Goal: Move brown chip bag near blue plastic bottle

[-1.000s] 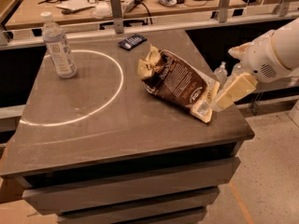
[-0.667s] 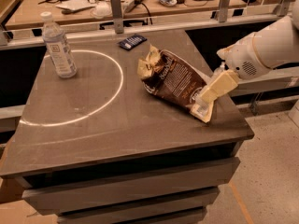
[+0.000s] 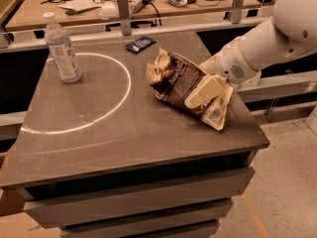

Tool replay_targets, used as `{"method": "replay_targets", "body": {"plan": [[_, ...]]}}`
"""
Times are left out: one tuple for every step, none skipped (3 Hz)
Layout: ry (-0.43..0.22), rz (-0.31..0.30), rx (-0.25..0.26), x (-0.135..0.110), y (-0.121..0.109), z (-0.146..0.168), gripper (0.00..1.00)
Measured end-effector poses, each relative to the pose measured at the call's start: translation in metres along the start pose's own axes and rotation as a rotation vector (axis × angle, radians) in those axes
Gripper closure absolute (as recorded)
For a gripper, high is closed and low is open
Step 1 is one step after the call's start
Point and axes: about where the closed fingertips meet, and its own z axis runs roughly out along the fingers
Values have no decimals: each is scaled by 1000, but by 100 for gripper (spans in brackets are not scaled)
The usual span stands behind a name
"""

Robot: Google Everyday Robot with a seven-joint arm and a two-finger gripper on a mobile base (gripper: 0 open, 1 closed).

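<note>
Status: gripper (image 3: 207,90) sits over right end of brown chip bag (image 3: 174,81), can't tell if clamped; bag crinkled, dark, pale yellow ends.

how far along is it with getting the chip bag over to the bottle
Early. Done: the gripper sits over the chip bag at its right end. In hand: taking hold, though a firm grasp isn't visible. Left: the whole carry; the bag lies on the table at its right side, well apart from the bottle at the back left.
</note>
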Motion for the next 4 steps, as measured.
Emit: {"method": "replay_targets", "body": {"plan": [[5, -22, -40, -6, 5, 11, 48], [-76, -100, -35, -49, -2, 8, 80], [-169, -170, -14, -105, -14, 4, 100], [-208, -192, -11, -142, -18, 11, 100]]}}
